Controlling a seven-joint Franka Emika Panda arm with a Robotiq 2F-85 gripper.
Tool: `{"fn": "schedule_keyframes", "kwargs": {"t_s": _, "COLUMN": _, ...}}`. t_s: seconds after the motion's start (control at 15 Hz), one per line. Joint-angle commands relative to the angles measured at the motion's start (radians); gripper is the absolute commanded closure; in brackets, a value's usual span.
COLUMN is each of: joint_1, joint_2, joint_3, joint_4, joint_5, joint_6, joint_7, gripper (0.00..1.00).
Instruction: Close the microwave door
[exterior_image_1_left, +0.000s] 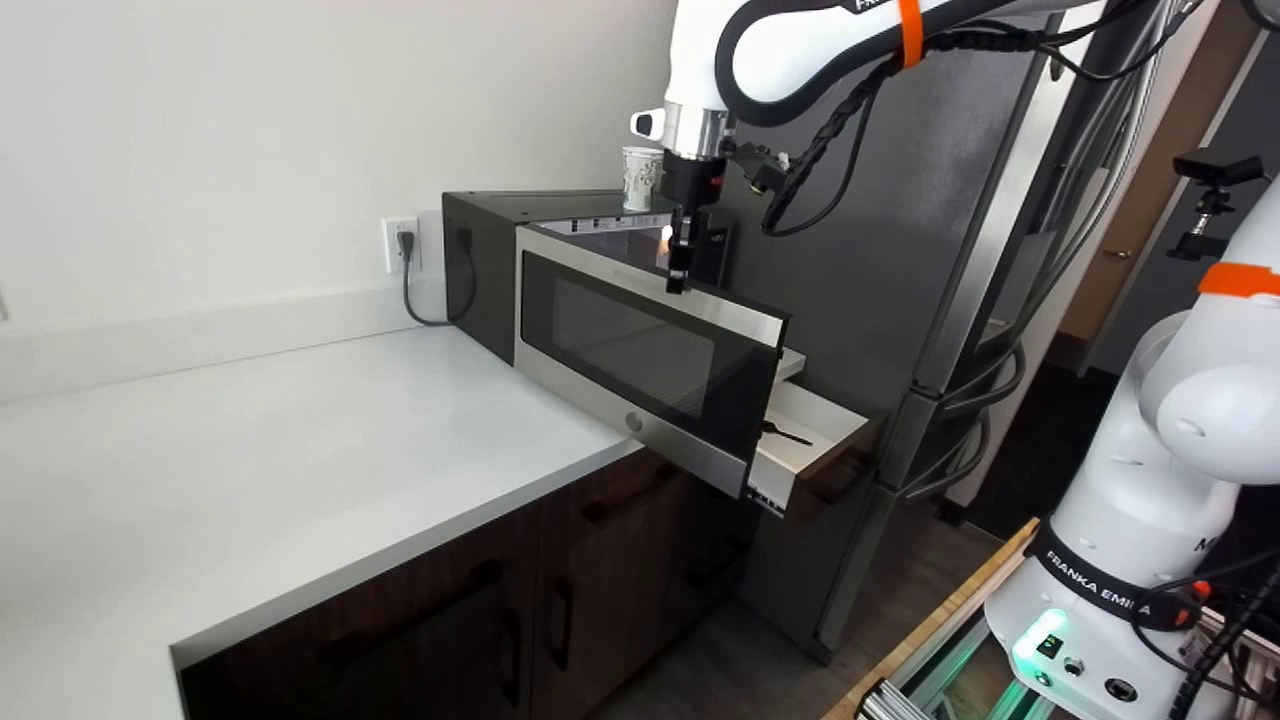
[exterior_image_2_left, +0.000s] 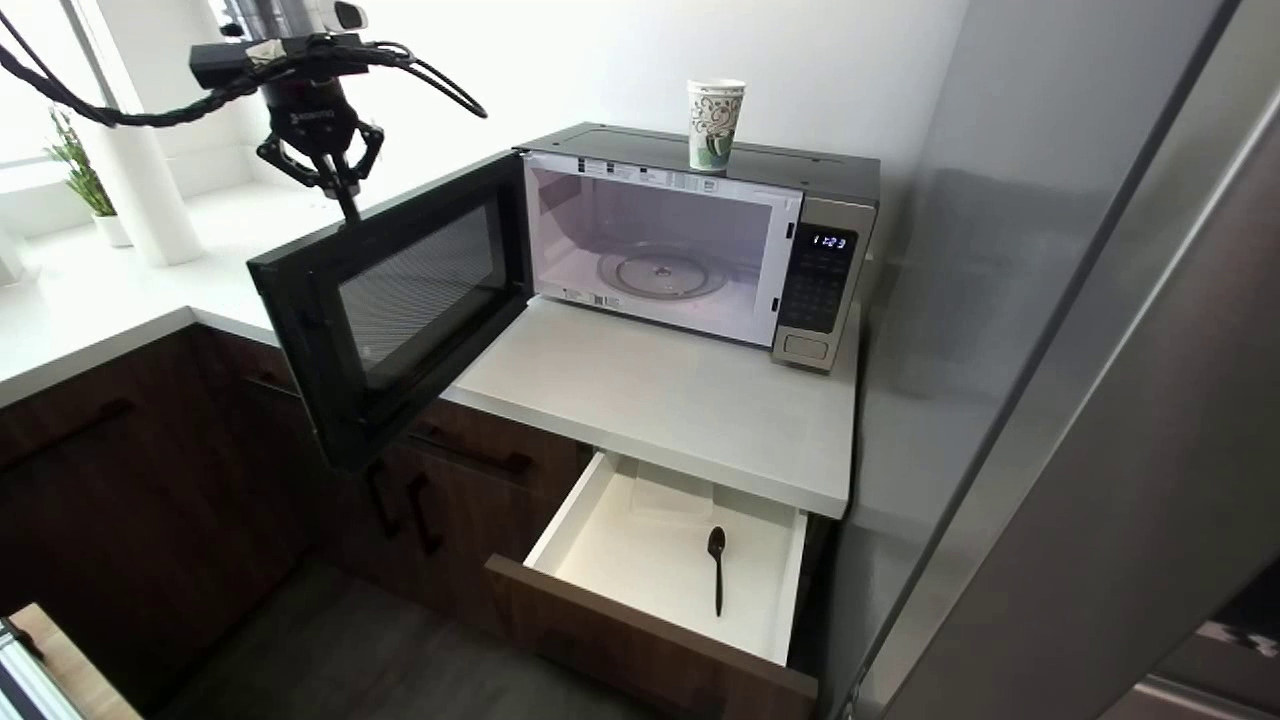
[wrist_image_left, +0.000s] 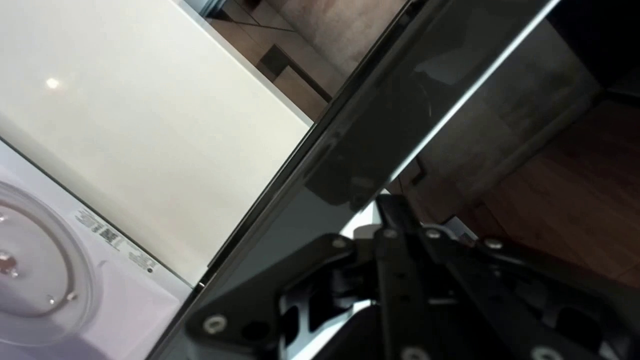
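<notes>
The microwave (exterior_image_1_left: 478, 275) stands on the counter; its lit interior and control panel show in an exterior view (exterior_image_2_left: 820, 290). Its door (exterior_image_1_left: 630, 345) stands wide open, swung out past the counter's front edge; its dark inner face shows in an exterior view (exterior_image_2_left: 425, 290). The door also crosses the wrist view (wrist_image_left: 280, 225) diagonally, with the glass turntable at lower left. My gripper (exterior_image_1_left: 677, 285) points down at the door's top edge, on its outer side. Its fingers (exterior_image_2_left: 347, 205) are together with nothing between them. I cannot tell whether the tips (wrist_image_left: 392, 205) touch the door.
A paper cup (exterior_image_2_left: 714, 125) stands on top of the microwave. A drawer (exterior_image_2_left: 620, 565) below the counter is pulled out, with a black spoon (exterior_image_2_left: 718, 570) in it. The grey refrigerator (exterior_image_1_left: 850, 270) stands beside the microwave. The white counter (exterior_image_1_left: 300, 460) extends along the wall.
</notes>
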Motion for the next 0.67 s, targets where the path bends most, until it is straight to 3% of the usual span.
{"fn": "schedule_keyframes", "kwargs": {"t_s": 0.0, "joint_1": -0.041, "joint_2": -0.055, "joint_3": -0.028, "joint_4": -0.064, "joint_5": -0.038, "joint_6": -0.019, "joint_7": 0.067, "gripper": 1.0}}
{"fn": "schedule_keyframes", "kwargs": {"t_s": 0.6, "joint_1": -0.158, "joint_2": -0.119, "joint_3": -0.097, "joint_4": -0.161, "joint_5": -0.154, "joint_6": 0.03, "joint_7": 0.294, "gripper": 1.0}}
